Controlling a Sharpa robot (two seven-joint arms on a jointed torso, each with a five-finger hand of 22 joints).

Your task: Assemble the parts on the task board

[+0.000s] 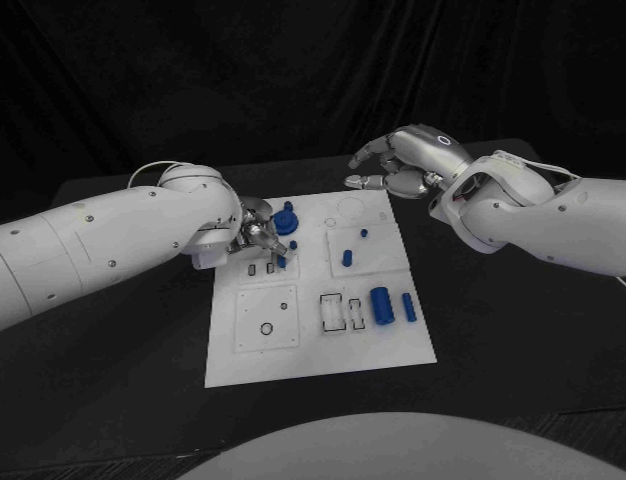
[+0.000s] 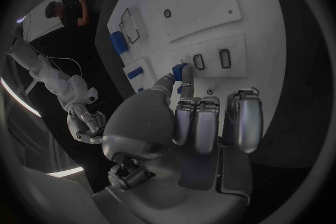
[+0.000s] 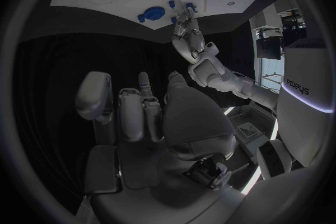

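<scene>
The left hand sits over the left edge of the flat white task board on the black worktop. Its fingers are curled in, and in the left wrist view the thumb and a fingertip pinch a small blue part just above the board, beside two small dark-rimmed rectangular slots. Just beyond the hand, on the board's far left portion, lies a larger rounded blue piece.

Further right, near the board's middle, a small blue peg and another short blue peg stand on the white surface. Nearer the robot, two black-outlined rectangular recesses lie side by side, with a thick blue cylinder just right of them and a slimmer blue bar beside that. A small black ring marks the near-left panel.

The right hand hovers off the board's far right corner, above the worktop. Its fingers are loosely bent and apart, and the right wrist view shows nothing in its grasp.
</scene>
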